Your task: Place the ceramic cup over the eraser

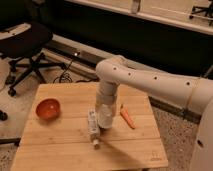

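The white arm reaches down over the middle of the wooden table (60, 150). At its lower end my gripper (105, 116) is shut on the ceramic cup (105, 121), a small white tapered shape held well above the table top. My gripper shows right beside a long white tube (93, 128) that lies on the wood. The eraser is hidden; I cannot tell whether it lies under the cup.
An orange-red bowl (48, 108) stands on the table's left part. An orange carrot-like piece (127, 117) lies just right of the cup. A black office chair (25, 45) stands on the floor behind the table at the left.
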`<state>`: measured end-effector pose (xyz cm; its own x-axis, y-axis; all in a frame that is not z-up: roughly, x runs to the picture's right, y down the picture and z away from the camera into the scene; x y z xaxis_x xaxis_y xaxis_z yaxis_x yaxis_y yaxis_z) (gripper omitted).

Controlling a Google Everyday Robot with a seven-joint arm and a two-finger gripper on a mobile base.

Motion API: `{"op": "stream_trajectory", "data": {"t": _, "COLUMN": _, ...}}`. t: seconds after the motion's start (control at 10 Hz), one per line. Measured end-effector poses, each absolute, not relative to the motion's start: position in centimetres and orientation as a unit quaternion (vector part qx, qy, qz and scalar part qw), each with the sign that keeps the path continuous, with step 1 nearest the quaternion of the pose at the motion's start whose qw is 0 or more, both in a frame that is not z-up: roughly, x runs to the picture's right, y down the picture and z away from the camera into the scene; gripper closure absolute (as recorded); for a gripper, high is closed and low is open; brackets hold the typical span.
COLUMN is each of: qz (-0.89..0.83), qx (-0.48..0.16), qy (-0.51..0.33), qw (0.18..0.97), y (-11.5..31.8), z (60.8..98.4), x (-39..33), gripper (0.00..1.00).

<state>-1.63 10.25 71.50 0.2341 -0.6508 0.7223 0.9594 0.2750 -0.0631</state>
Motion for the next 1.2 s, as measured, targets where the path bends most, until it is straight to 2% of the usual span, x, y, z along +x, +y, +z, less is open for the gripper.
{"op": "stream_trajectory", "data": {"t": 0.9, "qz": -0.538, "qx": -0.264, "qy": -0.303, "qw": 0.741, "y": 11.2, "z": 73.9, "x": -2.7, "gripper": 0.98}}
{"op": "stream_trajectory", "data": {"t": 1.0, "qz": -0.538, "qx": -0.266, "qy": -0.304, "qw": 0.74, "y": 11.4, "z": 74.0, "x": -2.8, "gripper": 0.93}}
{"op": "stream_trajectory", "data": {"t": 1.2, "qz": -0.538, "qx": -0.27, "qy": -0.301, "qw": 0.74, "y": 11.6, "z": 74.3, "x": -2.7, "gripper": 0.73}}
